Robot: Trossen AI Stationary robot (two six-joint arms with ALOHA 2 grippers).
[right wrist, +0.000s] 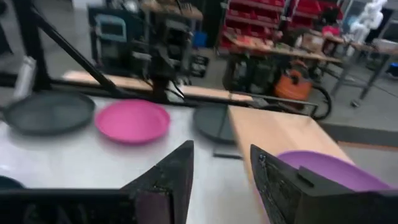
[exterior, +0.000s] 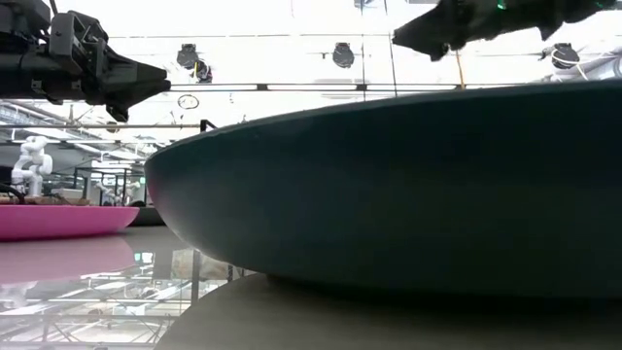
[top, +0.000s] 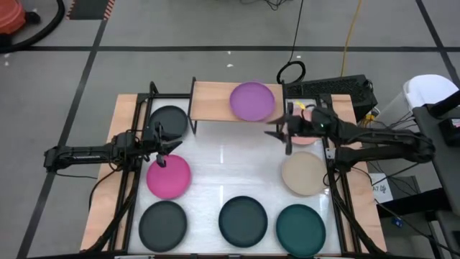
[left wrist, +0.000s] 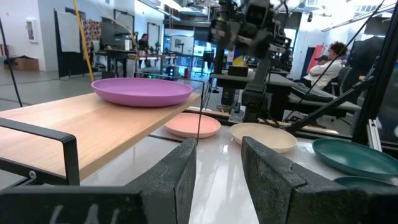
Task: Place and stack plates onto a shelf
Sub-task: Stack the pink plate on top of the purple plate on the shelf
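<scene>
High view shows one purple plate (top: 252, 101) already lying on the wooden shelf (top: 212, 101), with seven more spread flat over the white tabletop (top: 230, 173). The left gripper (top: 162, 149) hangs well above the gap between the magenta plate (top: 169, 176) and the dark one behind it, fingers parted and empty. The right gripper (top: 286, 132) sits beside the shelf's end, over the pale pink plate (top: 305, 139), also parted with nothing between its fingers. These plates look light, stiff and rather slick, lying flat; I'd guess only the raised rim gives a pinch, one finger under the lip.
</scene>
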